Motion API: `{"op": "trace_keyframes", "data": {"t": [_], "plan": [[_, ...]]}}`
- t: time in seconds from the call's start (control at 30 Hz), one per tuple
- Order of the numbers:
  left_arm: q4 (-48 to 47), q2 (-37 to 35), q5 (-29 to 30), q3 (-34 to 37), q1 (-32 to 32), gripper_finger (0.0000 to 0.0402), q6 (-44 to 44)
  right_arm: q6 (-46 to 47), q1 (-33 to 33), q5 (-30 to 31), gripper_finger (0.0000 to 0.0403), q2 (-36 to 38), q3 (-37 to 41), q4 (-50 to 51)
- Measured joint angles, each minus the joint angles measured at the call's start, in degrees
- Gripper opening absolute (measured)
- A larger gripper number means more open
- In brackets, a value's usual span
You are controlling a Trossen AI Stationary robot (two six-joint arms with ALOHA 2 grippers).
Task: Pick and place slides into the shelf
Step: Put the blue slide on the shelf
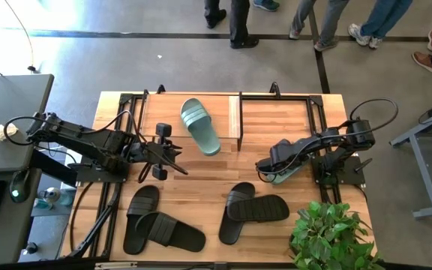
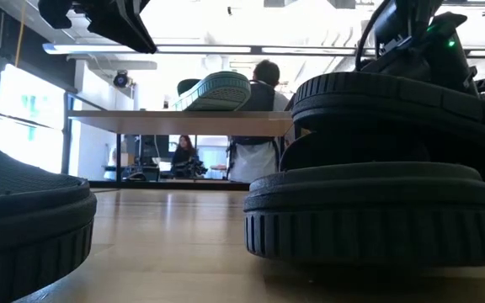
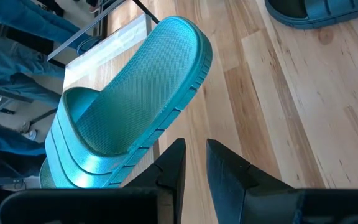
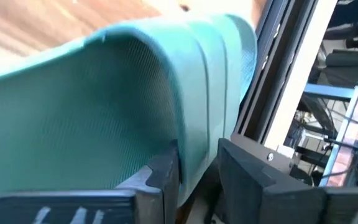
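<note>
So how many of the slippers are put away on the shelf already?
One so far: a green slide lies on the shelf, tipped over its edge. The right gripper is closing its fingers on the second green slide, beside the right arm's base. The left gripper holds nothing, near the shelved slide. Still waiting on the table: two crossed black pairs, four slides.

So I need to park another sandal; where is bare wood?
Free: the shelf plank right of the green sandal, and the table strip between the two black pairs. Crowded: the black sandals in front, and around the right hand, closing on a green sandal.
</note>
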State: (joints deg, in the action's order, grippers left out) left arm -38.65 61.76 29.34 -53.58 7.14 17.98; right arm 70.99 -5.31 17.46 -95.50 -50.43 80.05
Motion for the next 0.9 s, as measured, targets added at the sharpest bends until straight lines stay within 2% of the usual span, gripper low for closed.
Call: {"op": "trace_keyframes", "data": {"t": [0.1,0.3,0.63,0.9], "plan": [[0.0,0.0,0.0,0.0,0.0,0.0053,0.0,1.2,0.2,2.1,0.0074,0.0,0.0,0.0],[0.0,0.0,0.0,0.0,0.0,0.0053,0.0,3.6,0.2,5.4,0.0007,0.0,0.0,-0.3],[0.0,0.0,0.0,0.0,0.0,0.0053,0.0,6.6,-0.5,7.9,0.0002,0.0,-0.4,-0.6],[0.0,0.0,0.1,0.0,0.0,0.0053,0.0,8.6,-2.2,12.6,0.0001,0.0,-6.9,6.3]]}}
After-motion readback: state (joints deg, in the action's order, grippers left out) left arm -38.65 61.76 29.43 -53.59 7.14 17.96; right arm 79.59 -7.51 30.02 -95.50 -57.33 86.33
